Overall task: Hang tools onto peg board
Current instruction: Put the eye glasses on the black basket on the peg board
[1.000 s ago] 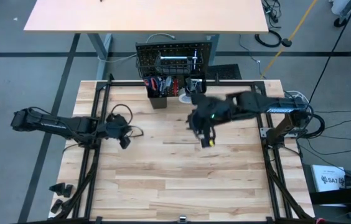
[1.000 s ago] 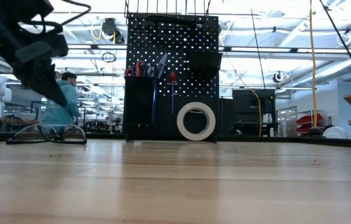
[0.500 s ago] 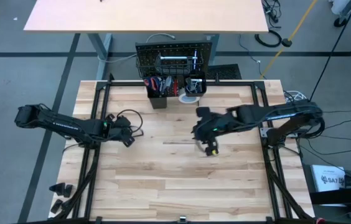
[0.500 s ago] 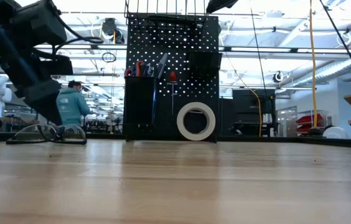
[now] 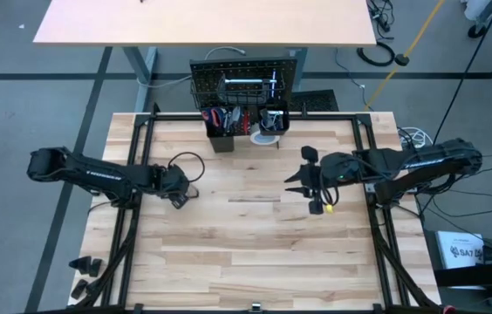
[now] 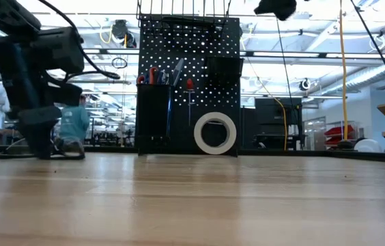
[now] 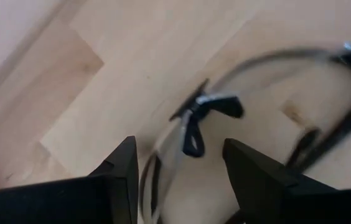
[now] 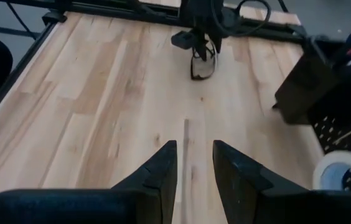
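Left claw [image 7: 178, 171] now lower, astride thin-framed safety glasses [image 7: 238, 124].

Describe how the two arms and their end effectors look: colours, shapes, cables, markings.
Both arms are dark, slim and jointed. The left end effector has two flat, black, wedge-shaped fingers. The right end effector has the same black tapered pair. The right arm carries a small green light and a yellow part near its tip. Black cable loops beside the left arm's wrist.
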Robot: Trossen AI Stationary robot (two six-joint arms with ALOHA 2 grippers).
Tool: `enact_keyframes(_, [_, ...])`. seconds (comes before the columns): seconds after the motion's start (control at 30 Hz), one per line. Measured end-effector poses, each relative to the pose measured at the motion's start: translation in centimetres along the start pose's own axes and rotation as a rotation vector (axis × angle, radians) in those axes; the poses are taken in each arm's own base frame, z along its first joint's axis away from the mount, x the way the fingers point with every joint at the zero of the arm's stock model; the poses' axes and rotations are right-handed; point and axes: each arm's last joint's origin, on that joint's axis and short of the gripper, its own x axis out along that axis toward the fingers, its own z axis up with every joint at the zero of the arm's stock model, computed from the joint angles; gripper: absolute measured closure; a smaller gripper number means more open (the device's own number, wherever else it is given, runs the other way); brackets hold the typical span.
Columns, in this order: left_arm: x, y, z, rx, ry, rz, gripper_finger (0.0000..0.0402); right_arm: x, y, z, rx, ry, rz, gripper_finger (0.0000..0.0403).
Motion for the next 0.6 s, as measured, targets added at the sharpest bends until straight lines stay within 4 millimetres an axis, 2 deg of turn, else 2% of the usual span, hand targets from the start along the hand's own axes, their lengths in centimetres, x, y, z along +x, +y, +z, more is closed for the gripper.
enact_keyframes(0.1, [0.3, -0.3, 0.2, 0.005, 0.007, -0.019, 0.0234, 0.1, 0.3, -1.0, 0.037, 0.01, 0.007, 0.0309])
enact_keyframes(0.17, [0.3, -0.6, 0.3, 0.022, -0.004, -0.041, 0.0253, 0.4, 0.5, -1.7, 0.057, 0.018, 0.014, 0.0309])
enact_keyframes(0.4, [-0.4, -1.8, 1.2, 0.069, -0.04, -0.171, 0.0386, 1.2, 1.2, -2.5, 0.116, -0.014, 0.031, 0.0309])
enact_keyframes(0.6, [-1.1, -3.7, 2.6, 0.115, -0.223, -0.344, 0.0399, 3.0, 2.0, -2.4, 0.2, -0.201, 0.063, 0.0309])
